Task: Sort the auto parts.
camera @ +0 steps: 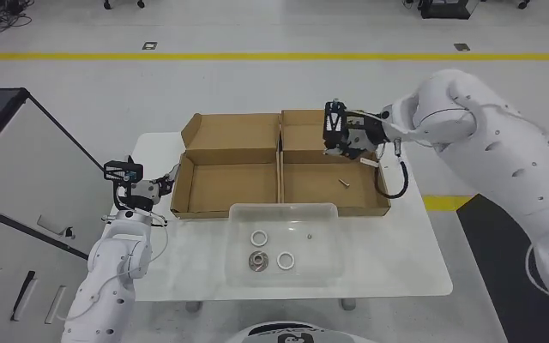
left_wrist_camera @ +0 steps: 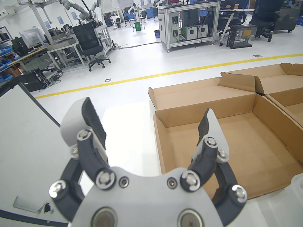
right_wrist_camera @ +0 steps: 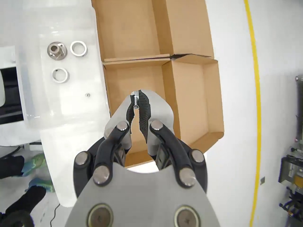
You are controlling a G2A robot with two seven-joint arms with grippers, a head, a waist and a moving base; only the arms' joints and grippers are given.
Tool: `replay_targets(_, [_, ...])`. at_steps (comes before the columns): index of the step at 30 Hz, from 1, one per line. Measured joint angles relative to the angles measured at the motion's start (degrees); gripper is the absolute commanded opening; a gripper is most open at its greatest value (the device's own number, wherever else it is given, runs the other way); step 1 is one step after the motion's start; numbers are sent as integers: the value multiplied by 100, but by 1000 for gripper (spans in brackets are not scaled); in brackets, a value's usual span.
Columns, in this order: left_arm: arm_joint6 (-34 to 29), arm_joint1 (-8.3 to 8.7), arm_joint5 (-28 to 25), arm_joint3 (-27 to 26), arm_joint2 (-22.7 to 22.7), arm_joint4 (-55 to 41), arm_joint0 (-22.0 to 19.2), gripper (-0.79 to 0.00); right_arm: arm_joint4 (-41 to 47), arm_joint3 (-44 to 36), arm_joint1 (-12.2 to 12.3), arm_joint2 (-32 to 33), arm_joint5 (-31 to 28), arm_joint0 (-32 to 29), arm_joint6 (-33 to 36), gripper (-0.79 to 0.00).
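Observation:
My right gripper (right_wrist_camera: pixel 136 98) hangs above the right cardboard box (right_wrist_camera: pixel 118 81), shut on a small threaded bolt (right_wrist_camera: pixel 135 100) pinched at its fingertips. From the top it (camera: pixel 333 153) sits over that box's back part, and another bolt (camera: pixel 343 182) lies on the box floor (camera: pixel 313 184). The left box (camera: pixel 225 184) holds nothing. A clear tray (camera: pixel 283 208) in front carries two white rings (right_wrist_camera: pixel 78 48) (right_wrist_camera: pixel 60 75), a metal flange (right_wrist_camera: pixel 56 50) and a tiny screw (right_wrist_camera: pixel 87 94). My left gripper (left_wrist_camera: pixel 147 106) is open with nothing between its fingers, beside the left box (left_wrist_camera: pixel 227 138) at the table's left end (camera: pixel 165 181).
Both boxes have raised back flaps (camera: pixel 232 133). A slanted white panel (left_wrist_camera: pixel 23 138) stands off the table's left side. Bare white tabletop (camera: pixel 403 257) lies to the right of the tray.

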Motion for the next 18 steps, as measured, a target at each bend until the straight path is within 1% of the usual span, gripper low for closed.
replay_targets(6, [0, 0, 0, 0, 0, 0, 0, 0, 44, 495, -39, -1313, -6, 794, -6, -785])
replay_targets(11, [0, 0, 0, 0, 0, 0, 0, 0, 112, 953, -187, -2210, -10, 1226, -11, -785])
replay_targets(18, [0, 0, 0, 0, 0, 0, 0, 0, -263, 1439, -474, -2242, 199, 944, 198, -785])
